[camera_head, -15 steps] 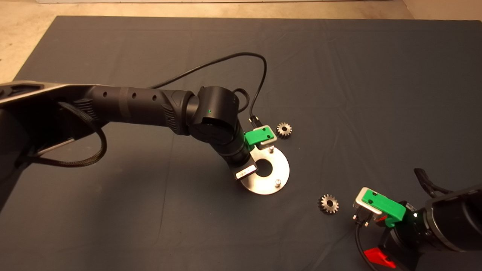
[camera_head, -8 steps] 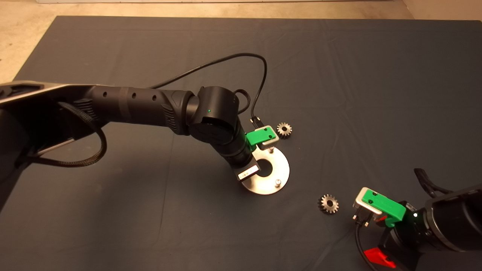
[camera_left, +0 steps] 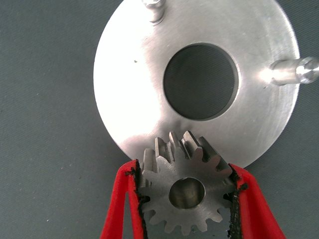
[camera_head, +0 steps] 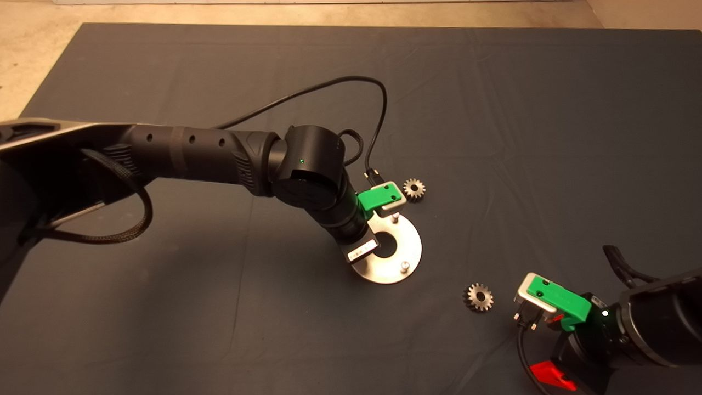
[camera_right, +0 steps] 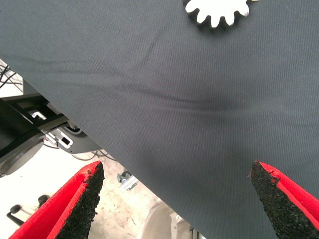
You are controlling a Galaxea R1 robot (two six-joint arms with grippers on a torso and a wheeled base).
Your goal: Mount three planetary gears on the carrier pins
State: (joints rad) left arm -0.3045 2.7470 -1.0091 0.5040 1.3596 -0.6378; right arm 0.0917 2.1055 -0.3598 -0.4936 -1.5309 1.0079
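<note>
Start at the left: your left hand [camera_left: 187, 199] sits over the near-left edge of the carrier disc [camera_head: 408, 241], closed on one planetary gear [camera_left: 185, 189], its red fingers [camera_left: 122, 204] pinching the toothed rim from either side. Over the last second that arm has barely shifted, edging slightly back and left, so the gear has not gone onto anything yet. In the left wrist view the gear's bore shows only grey behind it, no pin, and the gear overlaps the disc rim. The third pin is hidden under the hand in the head view, so you probably need to find it and line the bore up before lowering.

Moving right, two carrier pins stand bare on the disc: the far pin [camera_head: 395, 217] and the near pin [camera_head: 404, 266]. Nothing is seated on the disc.

A second gear [camera_head: 414, 188] lies flat on the worktop mat [camera_head: 548, 109] just beyond the disc. A third gear [camera_head: 478, 297] lies to the disc's right, near your right hand [camera_right: 179, 199], which waits at the lower right, spread wide and gripping nothing.
</note>
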